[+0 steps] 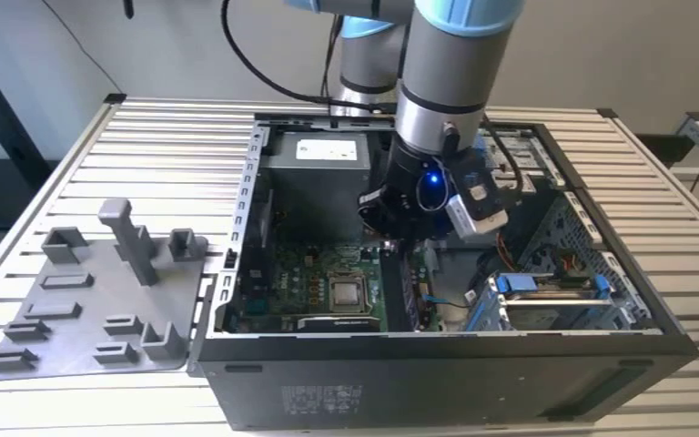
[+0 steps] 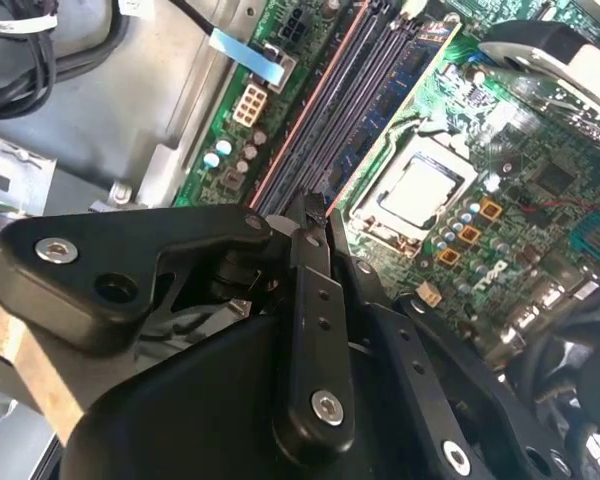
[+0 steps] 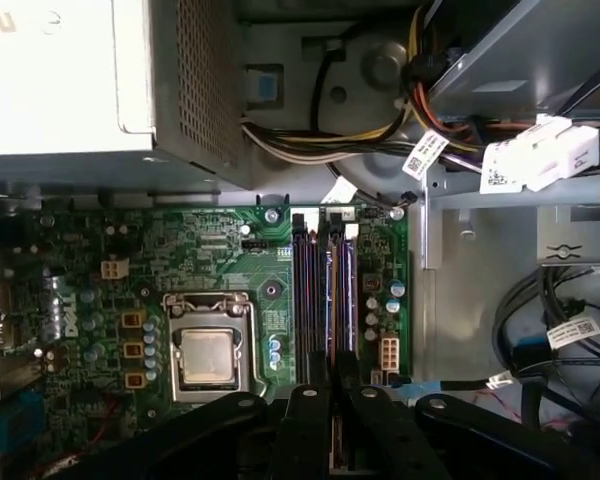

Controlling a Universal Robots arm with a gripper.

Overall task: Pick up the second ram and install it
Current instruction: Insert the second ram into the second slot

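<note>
Second ram shows edge-on as a slim dark strip lying along the memory slots of the motherboard, with its near end pinched between the 2 fingers of the gripper. The fingers are drawn almost together, with just the thin stick between them.

On the exterior view's left, a grey plastic tray with upright blocks lies on the slatted table, just beside the open computer case. Inside the case, the grey power supply sits at the back. The green motherboard lies below it, and the processor socket is near its front edge. Just to the right of the socket, the arm reaches straight down and the gripper hangs low over the board at the slots. Farther right, bright blue drive clips sit on the drive cage.

In the second wrist view, the gripper has its fingertips meeting at the end of the slot rows, beside the socket.
</note>
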